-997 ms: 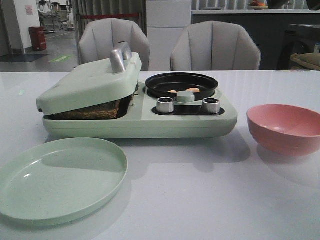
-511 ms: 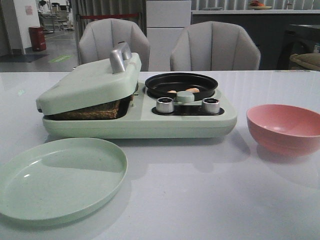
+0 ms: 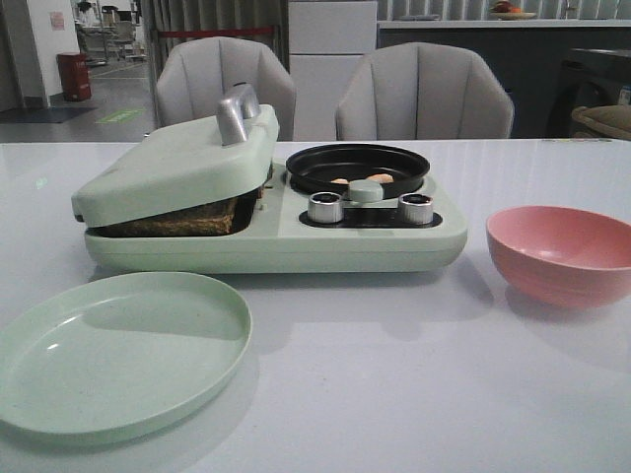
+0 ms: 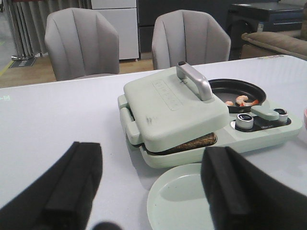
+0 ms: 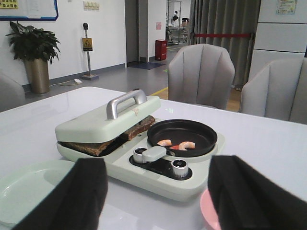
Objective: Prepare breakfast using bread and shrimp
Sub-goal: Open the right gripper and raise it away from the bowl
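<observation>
A pale green breakfast appliance (image 3: 276, 241) stands mid-table. Its lid (image 3: 173, 168) with a silver handle (image 3: 237, 110) rests tilted on the bread (image 3: 177, 224), whose brown edge shows under it, also in the left wrist view (image 4: 194, 143) and the right wrist view (image 5: 91, 147). The shrimp (image 3: 380, 178) lie in the black round pan (image 3: 357, 163) at the appliance's right, also in the left wrist view (image 4: 242, 100) and the right wrist view (image 5: 184, 144). My left gripper (image 4: 151, 191) and right gripper (image 5: 156, 196) are open and empty, held back from the appliance. Neither shows in the front view.
A pale green empty plate (image 3: 113, 350) lies in front of the appliance at the left. A pink empty bowl (image 3: 562, 251) stands at the right. Two silver knobs (image 3: 325, 207) (image 3: 415, 208) face front. Two grey chairs (image 3: 225, 84) stand behind the table.
</observation>
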